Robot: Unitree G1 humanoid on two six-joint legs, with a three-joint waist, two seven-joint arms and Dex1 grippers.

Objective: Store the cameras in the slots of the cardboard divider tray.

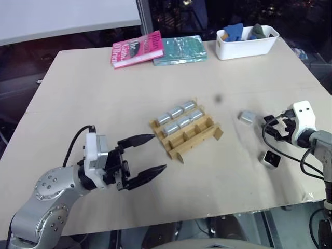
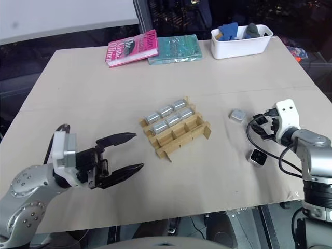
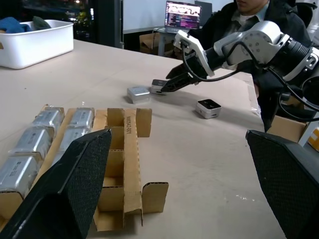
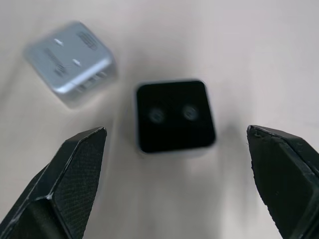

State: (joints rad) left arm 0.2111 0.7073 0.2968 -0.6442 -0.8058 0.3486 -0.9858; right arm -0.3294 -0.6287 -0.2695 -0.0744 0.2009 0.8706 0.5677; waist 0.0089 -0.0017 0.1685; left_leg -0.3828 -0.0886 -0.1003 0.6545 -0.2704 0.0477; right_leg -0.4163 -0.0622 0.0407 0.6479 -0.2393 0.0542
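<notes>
1. The tray (image 1: pixel 188 130) lies near the middle of the surface (image 1: pixel 104 104), set at a slant.
2. Six cameras (image 1: pixel 179 117) fill its two far rows, three in each; the near row is bare.
3. To the tray's right, three more cameras lie loose on the surface.
4. One, the silver camera (image 1: pixel 246 117), lies farthest from the robot, apart from the tray's right end.
5. A second, the black-faced camera (image 4: pixel 174 116), lies just beside it, dark face up with two pale round marks, right in front of the right gripper (image 1: pixel 273 126).
6. A third, the near camera (image 1: pixel 271 159), sits closer to the surface's near edge, dark face up in a pale frame.
7. The right gripper points toward the silver and black-faced cameras, its fingers spread wide with the black-faced camera between them in the wrist view; it touches neither.
8. The left gripper (image 1: pixel 153 154) hovers left of the tray, level, its fingers spread wide and empty, aimed at the tray's near end.
9. At the far edge lie a pink book (image 1: pixel 137 49) and a green book (image 1: pixel 179 50) side by side.
10. A white bin (image 1: pixel 246 44) to their right holds blue and grey cloth.
11. In the left wrist view, a person (image 3: pixel 239 20) sits beyond the surface beside a lit laptop (image 3: pixel 183 15).
</notes>
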